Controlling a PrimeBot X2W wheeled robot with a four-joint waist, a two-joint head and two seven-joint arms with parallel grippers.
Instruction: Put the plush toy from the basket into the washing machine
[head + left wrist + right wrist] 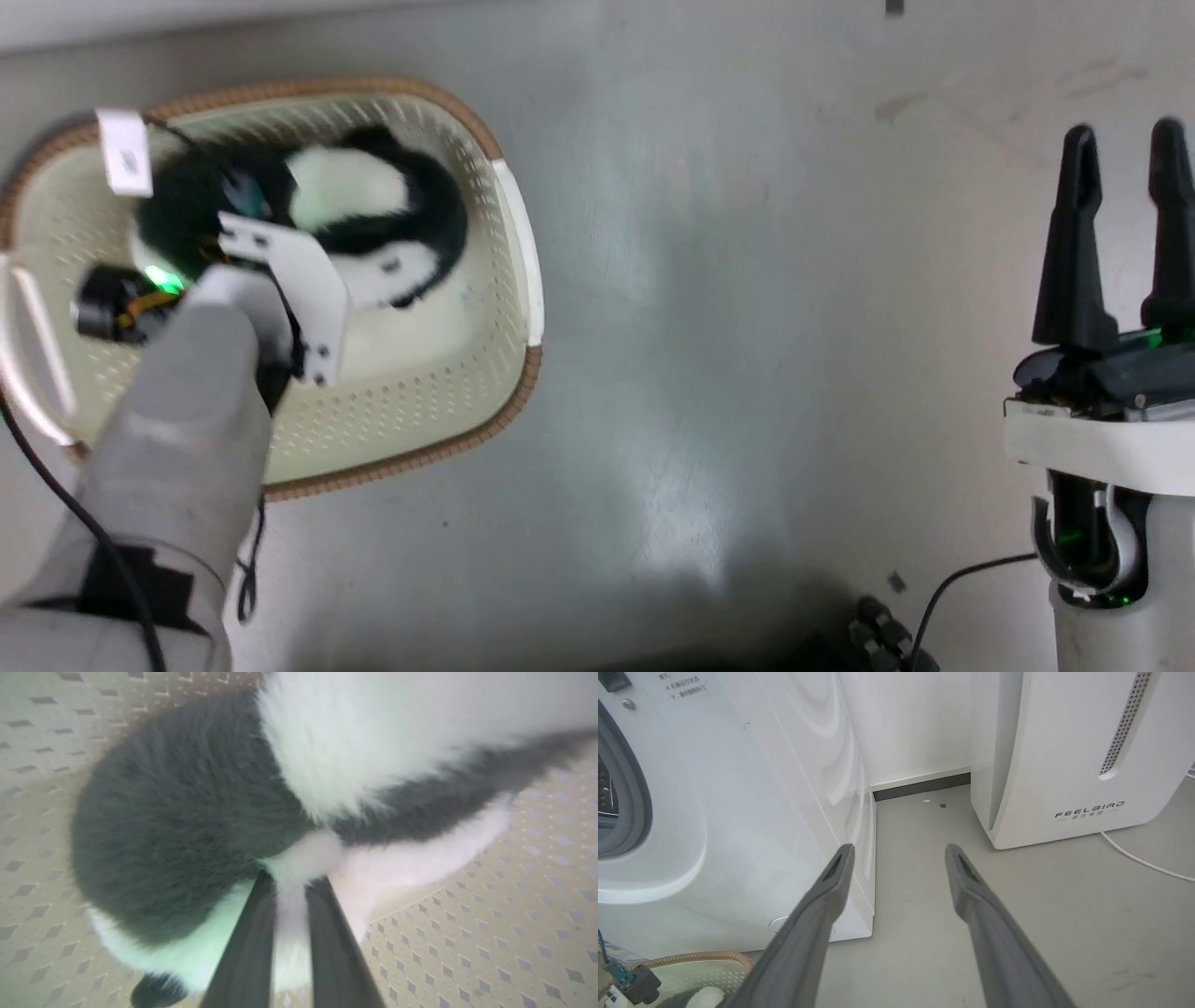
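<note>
Left end effector (292, 879) is pinched on the plush toy (187, 826), basket (514, 914) around it; right end effector (900, 848) is spread.

"FEELBIRD" stands near the lower edge of the white appliance (1064, 742); small print high on the washing machine (738, 812) front is illegible.

Blurry plush toy (187, 826) cropped at top; washing machine (738, 812) porthole (619, 788) cut off L.

Black-and-white plush toy (347, 187) lying in cream basket (422, 397), white washing machine (738, 812) beside it
</note>
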